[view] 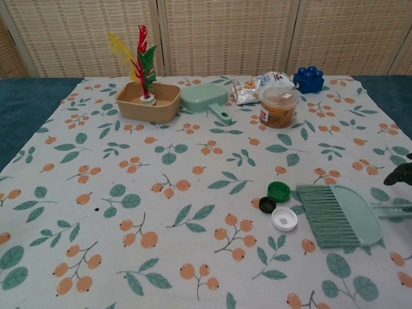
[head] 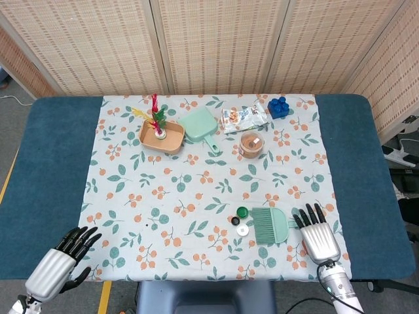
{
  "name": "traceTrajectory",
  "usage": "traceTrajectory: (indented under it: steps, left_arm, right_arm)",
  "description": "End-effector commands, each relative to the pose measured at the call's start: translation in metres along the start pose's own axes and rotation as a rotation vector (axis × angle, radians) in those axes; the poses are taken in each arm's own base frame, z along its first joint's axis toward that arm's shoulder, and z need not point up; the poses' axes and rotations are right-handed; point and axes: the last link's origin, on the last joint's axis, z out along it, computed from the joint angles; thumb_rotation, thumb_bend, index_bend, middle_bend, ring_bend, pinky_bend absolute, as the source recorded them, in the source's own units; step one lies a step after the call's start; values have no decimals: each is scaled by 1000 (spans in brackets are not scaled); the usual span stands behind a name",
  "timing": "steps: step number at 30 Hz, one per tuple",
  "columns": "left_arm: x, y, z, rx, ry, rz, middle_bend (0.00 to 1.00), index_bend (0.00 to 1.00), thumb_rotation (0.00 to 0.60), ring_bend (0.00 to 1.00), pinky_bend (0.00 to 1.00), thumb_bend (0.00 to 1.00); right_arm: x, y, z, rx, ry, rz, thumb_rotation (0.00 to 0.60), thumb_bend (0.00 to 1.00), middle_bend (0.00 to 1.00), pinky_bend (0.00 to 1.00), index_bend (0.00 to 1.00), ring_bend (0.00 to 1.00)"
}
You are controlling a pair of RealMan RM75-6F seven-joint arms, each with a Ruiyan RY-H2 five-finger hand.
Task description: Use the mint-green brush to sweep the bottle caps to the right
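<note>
The mint-green brush (head: pixel 273 226) (view: pixel 340 215) lies flat at the front right of the cloth, bristles to the left, handle to the right. Three bottle caps sit just left of the bristles: a green one (head: pixel 242 212) (view: pixel 279 191), a black one (head: pixel 235 221) (view: pixel 267 205) and a white one (head: pixel 243 230) (view: pixel 284 219). My right hand (head: pixel 318 237) (view: pixel 403 174) hovers over the handle end with fingers spread, holding nothing. My left hand (head: pixel 60 265) rests off the cloth at the front left, fingers apart and empty.
At the back stand a tan tray with a feather shuttlecock (head: pixel 160 134), a mint-green dustpan (head: pixel 200 125), a snack bag (head: pixel 243 118), a clear tub (head: pixel 251 144) and a blue block (head: pixel 279 106). Blue table surface (head: pixel 46 176) flanks the cloth.
</note>
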Motion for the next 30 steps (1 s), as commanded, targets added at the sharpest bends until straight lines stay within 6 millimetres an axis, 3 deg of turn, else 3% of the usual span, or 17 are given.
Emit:
traceTrajectory:
  steps: [1, 9, 30]
  left_arm:
    - [0, 0, 0, 0, -1, 0, 0, 0, 600, 0, 103, 386]
    - [0, 0, 0, 0, 0, 0, 0, 0, 600, 0, 103, 386]
    - [0, -2, 1, 6, -1, 0, 0, 0, 600, 0, 104, 388]
  right_arm:
    - [-11, -5, 14, -19, -21, -2, 600, 224, 181, 0, 234, 0]
    - [-22, -4, 26, -58, -34, -61, 600, 231, 234, 0, 312, 0]
    - [-7, -12, 42, -68, -45, -15, 600, 257, 270, 0, 389, 23]
